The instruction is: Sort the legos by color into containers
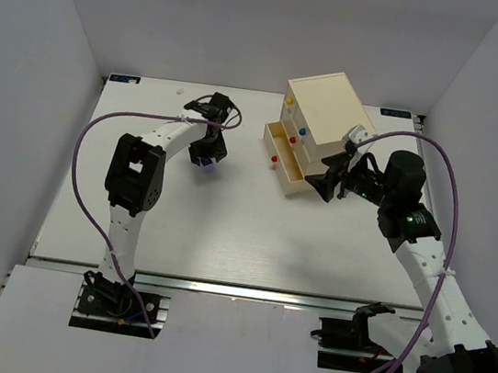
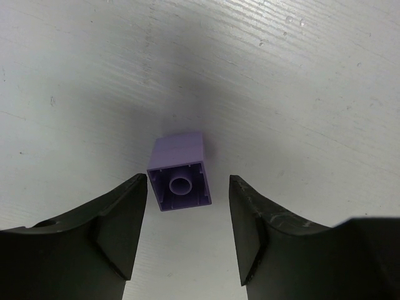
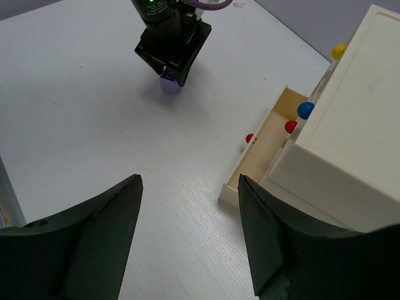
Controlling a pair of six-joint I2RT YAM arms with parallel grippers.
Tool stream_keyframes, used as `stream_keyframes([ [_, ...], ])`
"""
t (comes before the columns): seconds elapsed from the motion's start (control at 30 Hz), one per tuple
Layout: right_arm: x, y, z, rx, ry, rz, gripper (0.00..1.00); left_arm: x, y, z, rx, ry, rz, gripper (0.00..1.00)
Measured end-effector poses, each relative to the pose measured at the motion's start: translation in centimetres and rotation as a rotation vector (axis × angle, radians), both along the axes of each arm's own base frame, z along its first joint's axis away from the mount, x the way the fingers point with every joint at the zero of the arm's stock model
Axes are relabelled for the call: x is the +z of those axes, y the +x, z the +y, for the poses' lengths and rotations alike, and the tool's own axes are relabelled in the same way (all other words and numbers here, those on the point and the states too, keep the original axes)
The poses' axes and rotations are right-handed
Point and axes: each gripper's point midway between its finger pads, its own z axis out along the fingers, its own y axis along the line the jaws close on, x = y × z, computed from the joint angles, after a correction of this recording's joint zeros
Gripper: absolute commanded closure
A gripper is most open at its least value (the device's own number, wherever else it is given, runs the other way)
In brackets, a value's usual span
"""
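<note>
White bench (image 1: pixel 223 239), plain grey walls round it. Cream chest (image 1: pixel 327 105) sits at 1 o'clock of bench centre, with its bottom drawer (image 1: pixel 281 154) pulled out. What shows of the drawer's inside holds no brick.

Only one brick is in view: the purple lego (image 2: pixel 180 170), upside down on the bench at 9 o'clock of the chest, apart from it. Sorting looks either barely begun or down to the last brick; can't tell which.

The left gripper (image 2: pixel 187 182) has its jaws apart, straddling the purple lego with a slim gap each side, not clamped. The right gripper (image 3: pixel 187 182) is spread wide and empty, hovering just beside the open drawer at 5 o'clock of the chest.
</note>
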Motion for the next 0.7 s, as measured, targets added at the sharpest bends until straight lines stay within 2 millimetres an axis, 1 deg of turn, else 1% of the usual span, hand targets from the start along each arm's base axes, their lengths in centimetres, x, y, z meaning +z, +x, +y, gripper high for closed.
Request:
stream_keyframes([
  [0.17, 0.03, 0.08, -0.12, -0.004, 0.001, -0.001, 0.32, 0.03, 0.02, -0.01, 0.000, -0.001, -0.001, 0.37],
  [0.47, 0.23, 0.09, -0.32, -0.008, 0.004, -0.007, 0.32, 0.24, 0.17, -0.11, 0.000, -0.004, -0.005, 0.37],
  [0.7, 0.46, 0.07, -0.53, -0.014, 0.007, -0.013, 0.32, -0.32, 0.13, -0.12, 0.002, -0.001, 0.007, 0.37],
])
